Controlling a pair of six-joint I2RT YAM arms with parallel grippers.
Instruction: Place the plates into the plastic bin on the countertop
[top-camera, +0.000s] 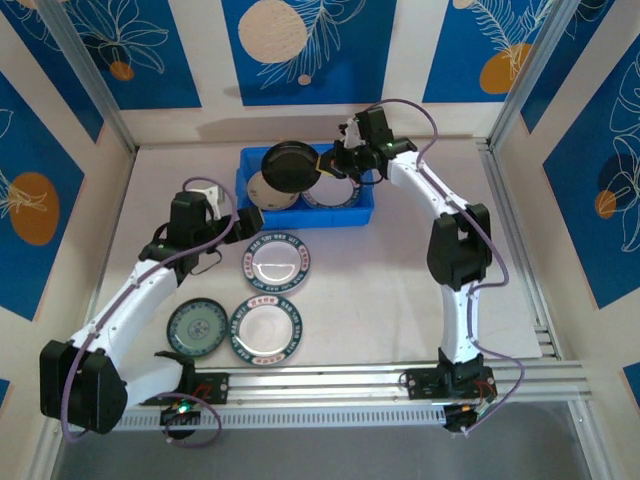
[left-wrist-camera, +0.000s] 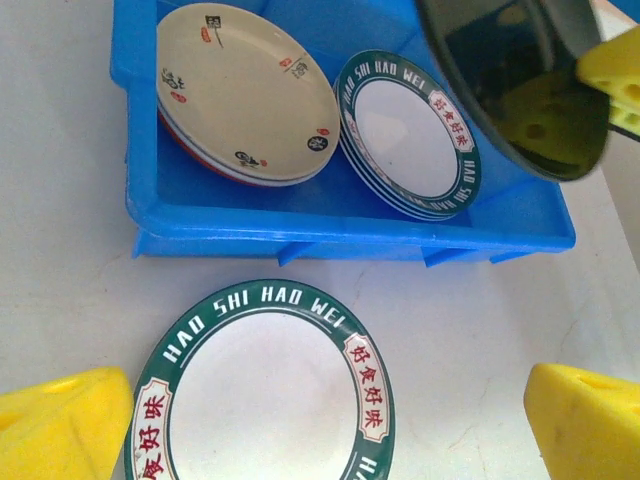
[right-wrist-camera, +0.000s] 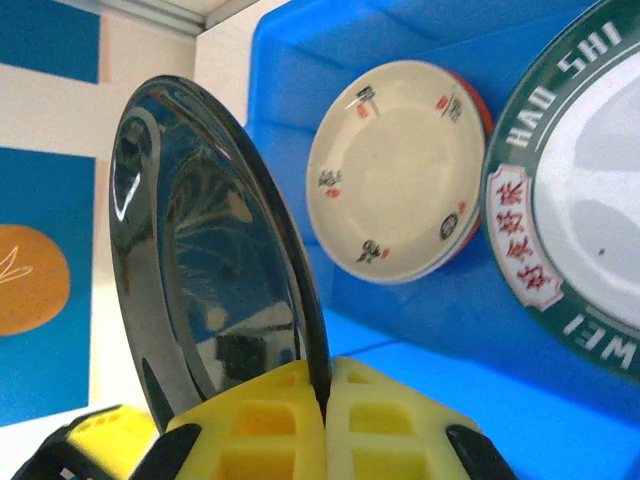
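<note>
My right gripper (top-camera: 328, 166) is shut on the rim of a glossy black plate (top-camera: 290, 166), holding it tilted above the blue plastic bin (top-camera: 362, 214). In the right wrist view the black plate (right-wrist-camera: 210, 250) stands between the yellow pads (right-wrist-camera: 380, 420). Inside the bin lie a cream plate (left-wrist-camera: 245, 90) on a stack at left and green-rimmed white plates (left-wrist-camera: 405, 135) at right. My left gripper (left-wrist-camera: 330, 420) is open, well above a green-rimmed plate (left-wrist-camera: 265, 390) on the countertop (top-camera: 400, 300), just in front of the bin.
Two more plates lie near the front: a dark green one (top-camera: 196, 328) and a green-rimmed white one (top-camera: 264, 328). An aluminium rail (top-camera: 400, 380) runs along the near edge. Blue patterned walls close in the back and sides.
</note>
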